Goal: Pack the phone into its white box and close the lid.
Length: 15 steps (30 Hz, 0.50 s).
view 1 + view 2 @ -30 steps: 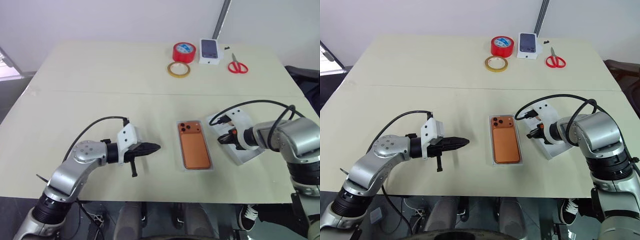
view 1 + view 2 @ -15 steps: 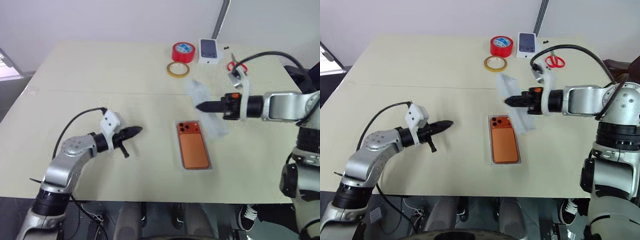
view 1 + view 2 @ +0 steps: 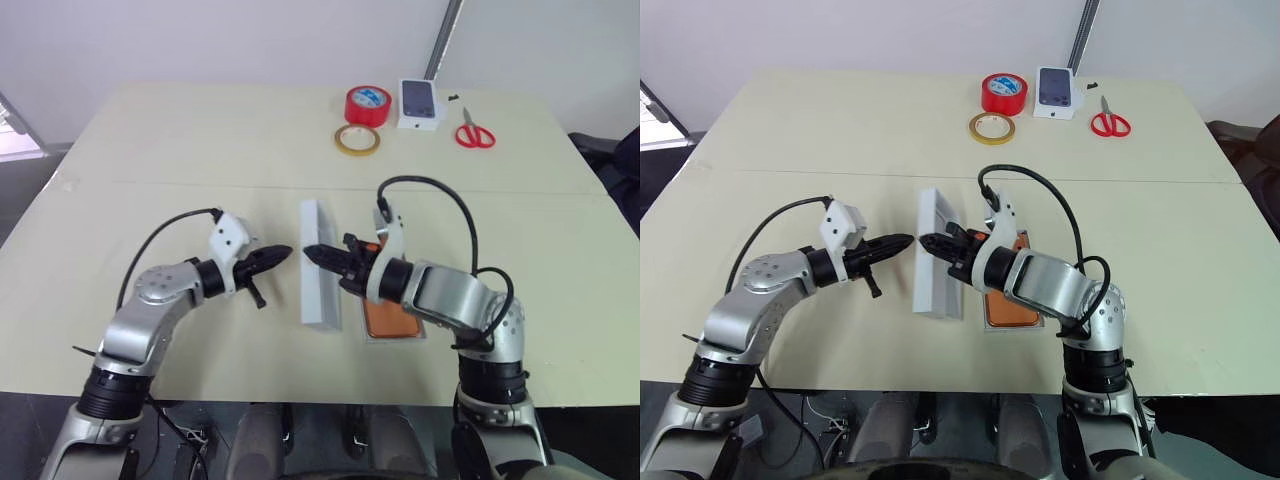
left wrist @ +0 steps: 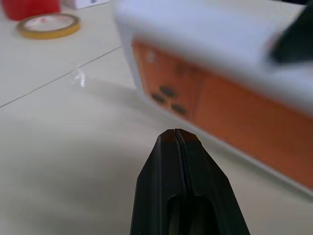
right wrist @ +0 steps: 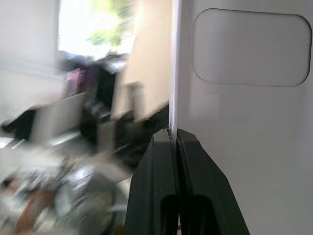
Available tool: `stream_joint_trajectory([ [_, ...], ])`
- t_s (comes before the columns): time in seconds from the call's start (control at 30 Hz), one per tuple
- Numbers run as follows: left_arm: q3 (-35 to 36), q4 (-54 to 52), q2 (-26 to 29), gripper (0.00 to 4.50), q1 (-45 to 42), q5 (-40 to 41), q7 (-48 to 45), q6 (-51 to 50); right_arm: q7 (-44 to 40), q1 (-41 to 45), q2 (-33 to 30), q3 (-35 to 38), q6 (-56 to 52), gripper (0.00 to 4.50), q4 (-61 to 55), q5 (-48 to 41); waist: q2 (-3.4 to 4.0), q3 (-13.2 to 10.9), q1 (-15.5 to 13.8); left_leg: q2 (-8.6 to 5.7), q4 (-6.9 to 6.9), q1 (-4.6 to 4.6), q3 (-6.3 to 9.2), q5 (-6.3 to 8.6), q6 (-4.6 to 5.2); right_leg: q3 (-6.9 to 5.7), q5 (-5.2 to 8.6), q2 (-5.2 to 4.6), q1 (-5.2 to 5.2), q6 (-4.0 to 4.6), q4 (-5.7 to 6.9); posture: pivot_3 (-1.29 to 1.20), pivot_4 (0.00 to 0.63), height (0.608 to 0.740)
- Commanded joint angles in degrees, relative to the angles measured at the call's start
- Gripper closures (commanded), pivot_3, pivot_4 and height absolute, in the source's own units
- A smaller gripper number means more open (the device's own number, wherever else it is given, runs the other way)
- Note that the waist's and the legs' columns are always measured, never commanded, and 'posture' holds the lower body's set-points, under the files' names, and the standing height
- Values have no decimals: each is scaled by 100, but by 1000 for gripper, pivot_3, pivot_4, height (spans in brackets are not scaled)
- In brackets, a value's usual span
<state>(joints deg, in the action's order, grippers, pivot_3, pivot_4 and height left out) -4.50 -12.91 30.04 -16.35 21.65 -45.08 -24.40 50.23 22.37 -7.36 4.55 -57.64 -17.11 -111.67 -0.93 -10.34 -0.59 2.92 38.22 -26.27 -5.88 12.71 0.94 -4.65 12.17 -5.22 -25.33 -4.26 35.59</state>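
Between our two grippers, our right gripper (image 3: pixel 310 252) pinches the lid (image 3: pixel 320 264) by its edge while the left (image 3: pixel 283 253) stays clamped empty, so we should square it over the phone (image 3: pixel 392 314) before lowering

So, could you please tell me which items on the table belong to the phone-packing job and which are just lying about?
Job:
- slim orange phone
- shallow white cardboard box beneath it
- white cardboard lid, in right gripper

Lying about:
- red tape roll
- yellow tape ring
- small white phone-picture box
- red-handled scissors
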Motion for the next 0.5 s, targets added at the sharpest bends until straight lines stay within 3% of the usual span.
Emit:
stream_joint_trajectory([
  [0.03,-277,-307,-125,4500,-91,-89,22,-14,103,117,-287,442,-148,4203,-5,-133,11,7,9,0,0,0,-2,0,0,2,0,0,1,0,-3,0,150,740],
  [0.13,-528,-229,-239,4500,-183,-232,49,-22,-341,208,-684,524,-472,3075,158,-133,14,9,5,0,-1,5,-1,0,1,1,1,2,6,1,-4,0,150,740],
  [0.27,-877,-108,-505,4500,-406,-360,82,-150,-1550,817,-2100,486,-1244,1048,695,-133,25,4,10,0,-1,4,-4,0,1,4,1,4,3,2,-4,0,150,740],
  [0.37,-1095,-49,-697,4500,-540,-422,59,-227,-2097,1272,-3278,202,-1658,1048,1006,-133,32,4,-5,-2,-1,4,-6,0,2,8,2,3,2,3,-5,0,150,740],
  [0.5,-1376,28,-889,4500,-649,-599,73,-234,-2461,1523,-4194,-147,-1799,1048,1052,213,29,7,-10,-6,-6,4,-3,1,4,8,4,15,2,5,-12,0,150,740],
])
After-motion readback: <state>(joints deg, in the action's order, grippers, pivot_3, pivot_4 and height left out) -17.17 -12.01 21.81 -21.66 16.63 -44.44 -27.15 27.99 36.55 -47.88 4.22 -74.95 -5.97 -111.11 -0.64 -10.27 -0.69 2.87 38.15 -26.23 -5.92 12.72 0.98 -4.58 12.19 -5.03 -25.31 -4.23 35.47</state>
